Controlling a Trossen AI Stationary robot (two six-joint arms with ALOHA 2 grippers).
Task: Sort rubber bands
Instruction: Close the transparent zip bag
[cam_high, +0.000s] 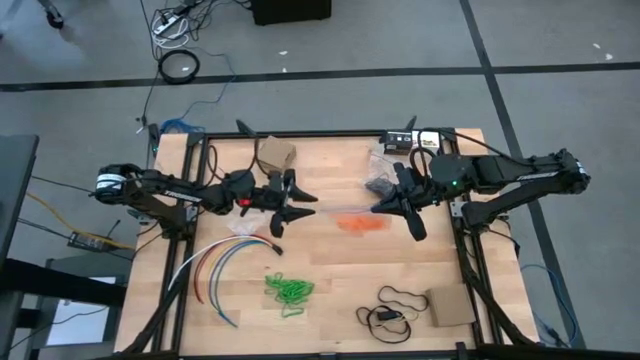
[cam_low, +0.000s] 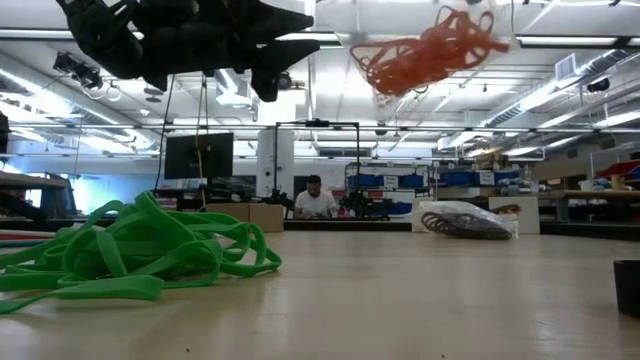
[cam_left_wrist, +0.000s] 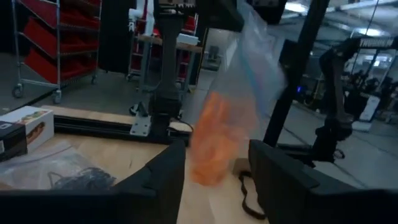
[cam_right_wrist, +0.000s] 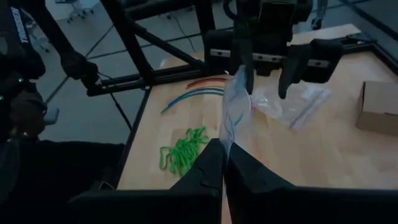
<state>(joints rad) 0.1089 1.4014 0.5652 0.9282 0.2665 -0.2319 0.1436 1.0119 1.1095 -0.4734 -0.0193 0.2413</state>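
Observation:
A clear plastic bag (cam_left_wrist: 245, 68) with orange rubber bands (cam_low: 425, 48) inside is held up above the table's middle by my right gripper (cam_right_wrist: 224, 155), which is shut on it. My left gripper (cam_left_wrist: 214, 180) is open, level with the bag and facing it, its fingers (cam_right_wrist: 245, 68) spread close to the bag's other end. A heap of green rubber bands (cam_high: 288, 290) lies on the table near the front. Dark rubber bands in a clear bag (cam_high: 380, 185) lie toward the back, just right of centre, under my right arm. My right gripper pinches the clear bag's edge (cam_right_wrist: 229, 134) between its two shut fingers, coming level from the table's right side. The bag is lifted clear of the table, with the orange bands (cam_high: 360, 223) bunched inside it.
An empty clear bag (cam_right_wrist: 292, 102) lies on the table under my left gripper. Long coloured cables (cam_high: 225, 262) curve at the front left. A black cord loop (cam_high: 395, 308) and a cardboard box (cam_high: 450, 306) lie at the front right. Another box (cam_high: 275, 153) stands at the back.

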